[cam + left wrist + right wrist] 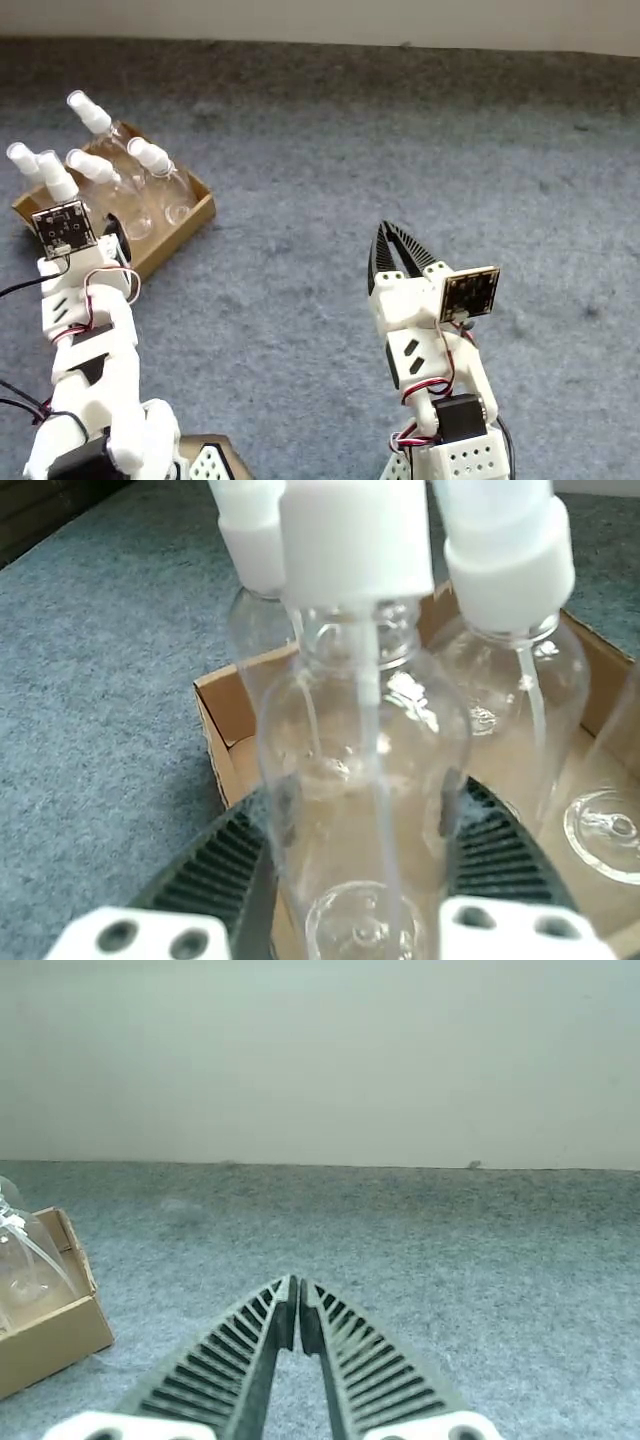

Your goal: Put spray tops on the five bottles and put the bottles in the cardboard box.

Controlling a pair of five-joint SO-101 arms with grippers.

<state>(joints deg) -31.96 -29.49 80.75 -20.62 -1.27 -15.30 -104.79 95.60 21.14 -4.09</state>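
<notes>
The cardboard box (192, 214) lies at the table's far left with several clear bottles leaning in it, each with a white spray top (148, 153). My left gripper (365, 805) is over the box's near end, shut on one clear bottle (365, 750) with a white top (355, 540). Its ribbed black fingers (225, 865) press the bottle's sides, and two more capped bottles (515, 690) stand just behind. My right gripper (388, 242) hangs shut with nothing in it over bare carpet at mid-table, its tips (298, 1305) together.
Grey carpet (400, 140) covers the table, open between the box and the right arm. The left arm's white body (85, 320) runs along the near left edge. A pale wall (320, 1050) stands past the far edge. The box corner (55, 1335) shows off to the right gripper's side.
</notes>
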